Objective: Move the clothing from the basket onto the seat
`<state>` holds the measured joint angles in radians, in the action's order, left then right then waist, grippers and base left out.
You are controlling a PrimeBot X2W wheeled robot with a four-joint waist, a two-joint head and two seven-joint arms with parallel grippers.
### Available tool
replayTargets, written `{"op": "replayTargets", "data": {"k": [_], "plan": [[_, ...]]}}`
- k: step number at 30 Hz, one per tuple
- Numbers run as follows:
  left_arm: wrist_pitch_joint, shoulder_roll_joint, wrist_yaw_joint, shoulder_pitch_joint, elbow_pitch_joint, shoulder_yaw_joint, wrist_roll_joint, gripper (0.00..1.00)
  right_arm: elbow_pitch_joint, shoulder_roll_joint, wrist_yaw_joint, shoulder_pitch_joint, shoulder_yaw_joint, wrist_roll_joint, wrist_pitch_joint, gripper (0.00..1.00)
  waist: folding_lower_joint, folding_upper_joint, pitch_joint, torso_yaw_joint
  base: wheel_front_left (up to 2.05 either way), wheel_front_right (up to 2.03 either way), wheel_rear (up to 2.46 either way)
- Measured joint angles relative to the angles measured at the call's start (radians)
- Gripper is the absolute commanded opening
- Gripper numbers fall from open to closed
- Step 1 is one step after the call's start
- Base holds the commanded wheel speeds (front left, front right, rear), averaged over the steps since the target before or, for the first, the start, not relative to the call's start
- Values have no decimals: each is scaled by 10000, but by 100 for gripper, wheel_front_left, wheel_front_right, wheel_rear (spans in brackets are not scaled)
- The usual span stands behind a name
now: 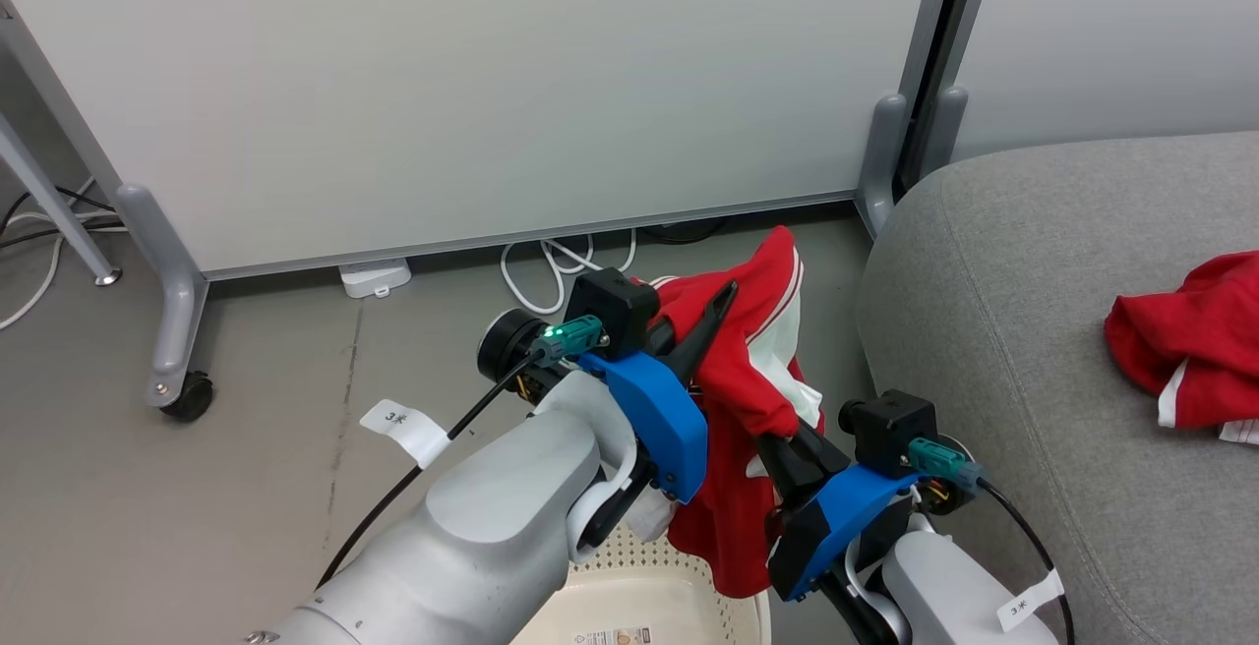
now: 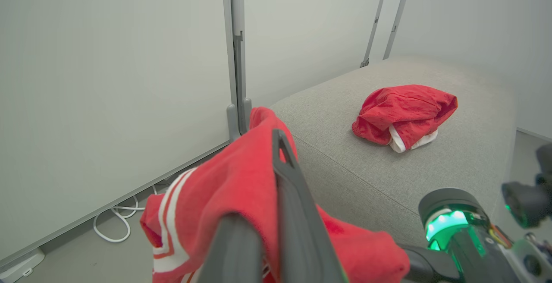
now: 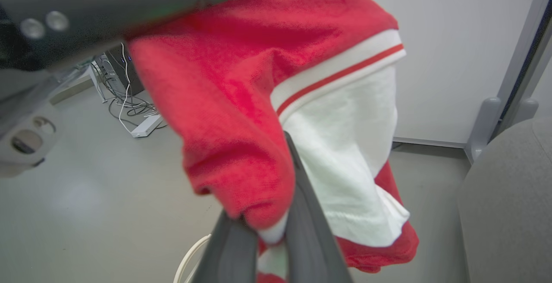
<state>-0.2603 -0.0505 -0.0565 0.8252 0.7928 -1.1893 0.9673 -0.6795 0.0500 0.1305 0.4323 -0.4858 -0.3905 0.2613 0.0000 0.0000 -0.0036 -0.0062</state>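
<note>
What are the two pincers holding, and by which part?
Both hold one red garment above the basket: left pincer shut on its upper fold, right pincer on a lower bunched fold.

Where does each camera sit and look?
Head view: up high, looking down at left pincer and right pincer, both shut on the held garment above the basket.
Left wrist view: along its fingers toward the couch.
Right wrist view: along its fingers, close on the held garment.
Head and left wrist share the couch's other garment.
</note>
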Motion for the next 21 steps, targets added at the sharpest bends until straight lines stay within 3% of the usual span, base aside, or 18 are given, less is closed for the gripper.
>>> {"op": "replayTargets", "data": {"k": [1,2,4,21], "plan": [[-2,0,0,0,4,-2,8,0,-6,0,0,0,0,0,0,0,0,0,-3,-5,0,0,0],[-2,0,0,0,10,-2,10,12,-12,0,0,0,-2,0,0,0,0,0,-6,-10,0,0,0],[-2,0,21,0,12,0,12,100,-15,0,0,0,-4,0,0,0,0,0,-15,-19,0,0,0],[-13,0,75,-61,-77,151,-98,100,-35,0,0,0,127,21,0,0,0,0,-91,-55,0,0,0]]}}
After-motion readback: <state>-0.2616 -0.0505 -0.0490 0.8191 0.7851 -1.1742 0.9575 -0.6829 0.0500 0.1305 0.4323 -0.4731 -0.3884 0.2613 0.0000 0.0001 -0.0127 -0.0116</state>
